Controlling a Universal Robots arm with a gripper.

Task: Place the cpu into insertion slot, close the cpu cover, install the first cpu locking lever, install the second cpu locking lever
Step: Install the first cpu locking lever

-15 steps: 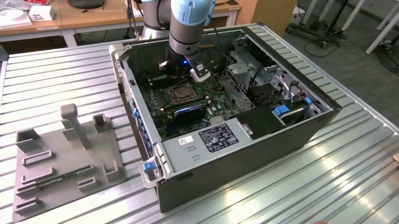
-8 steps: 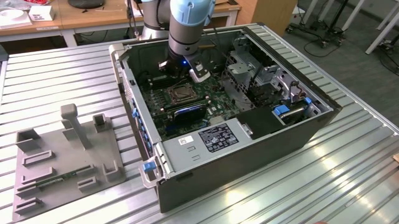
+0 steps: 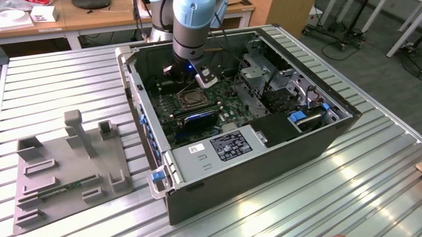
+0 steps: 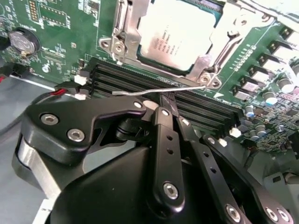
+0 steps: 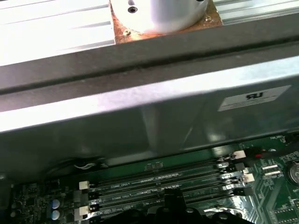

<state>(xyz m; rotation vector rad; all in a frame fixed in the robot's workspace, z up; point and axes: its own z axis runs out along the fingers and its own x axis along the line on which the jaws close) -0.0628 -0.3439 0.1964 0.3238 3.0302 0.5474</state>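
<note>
**A:** Black gripper linkage crowds the front of the second wrist view. How is the claw set?

**B:** Narrow. The gripper [image 4: 168, 99] has its fingers drawn together, with the tips right at the thin locking lever [image 4: 140, 92], above the long memory slots [image 4: 121, 77]. They don't pinch the rod; at most they press against it.

**A:** And the cpu?

**B:** The cpu [image 4: 180, 35] sits in the insertion slot [image 3: 191, 98], pale face up. The cpu cover [image 4: 128, 28] lies flat around it, framing it.

**A:** So two steps are finished?

**B:** I'd judge so: the chip is placed and the cover is down. The lever at the fingertips looks swung out from the socket rim and not hooked, so the locking seems unfinished. I can't make out whether the other lever is latched.
</note>
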